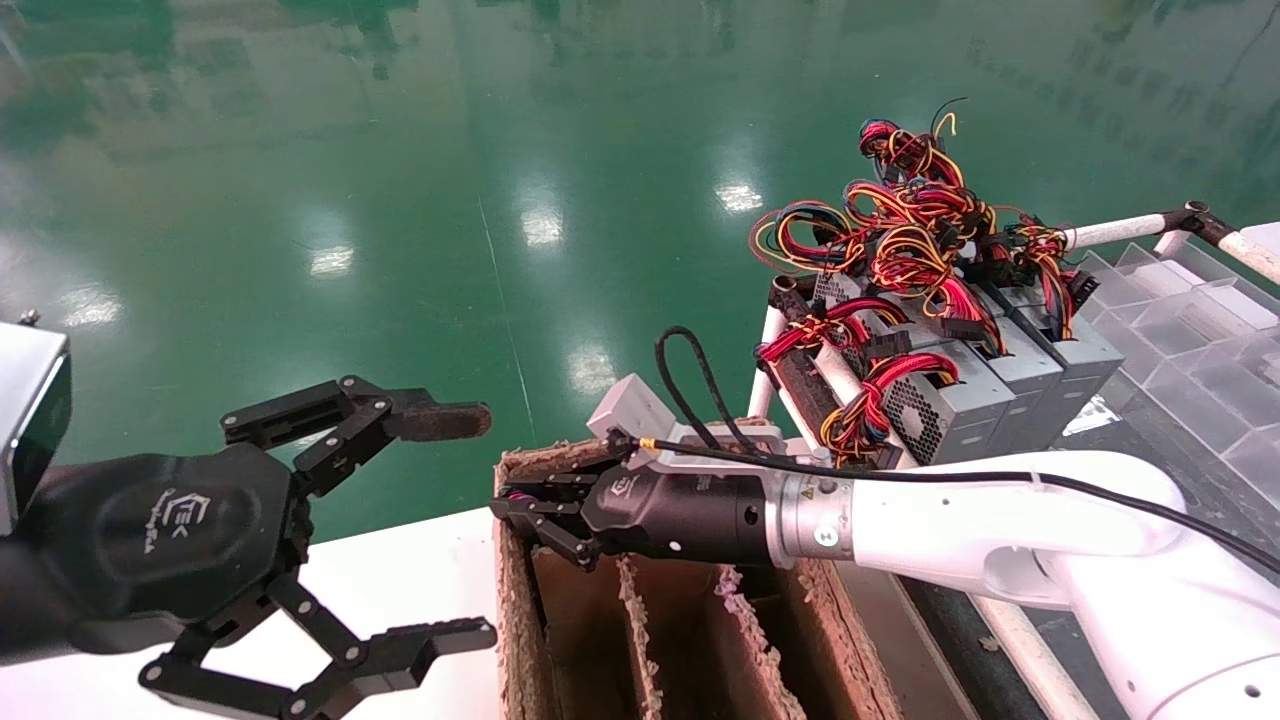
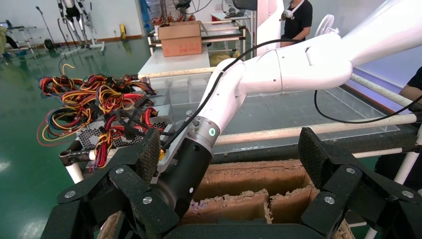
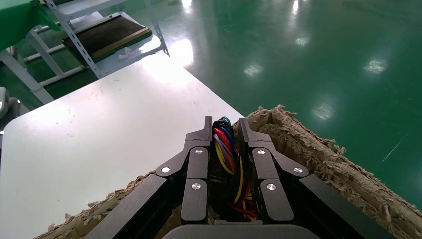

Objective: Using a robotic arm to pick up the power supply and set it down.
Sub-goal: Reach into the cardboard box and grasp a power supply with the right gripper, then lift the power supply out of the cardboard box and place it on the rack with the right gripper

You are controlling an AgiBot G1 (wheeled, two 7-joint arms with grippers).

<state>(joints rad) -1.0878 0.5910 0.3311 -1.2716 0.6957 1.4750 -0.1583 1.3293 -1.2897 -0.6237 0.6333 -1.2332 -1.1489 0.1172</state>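
My right gripper (image 1: 515, 515) on the white robotic arm (image 1: 960, 510) reaches into the leftmost slot of a cardboard box (image 1: 512, 610). In the right wrist view the right gripper (image 3: 225, 130) is shut on a bundle of red, yellow, blue and black wires (image 3: 223, 145), the power supply's leads. The grey body of that power supply is hidden below the fingers. My left gripper (image 1: 470, 530) hangs open just left of the box, with nothing between its fingers (image 2: 149, 155). The left wrist view looks over the box at the right arm's wrist (image 2: 191, 162).
A row of like grey power supplies (image 1: 1000, 385) with tangled wires (image 1: 905, 235) stands on a rack behind the box. Clear plastic trays (image 1: 1190, 340) lie at the far right. The box has torn dividers (image 1: 640, 640). A white table (image 1: 420, 570) lies left of it.
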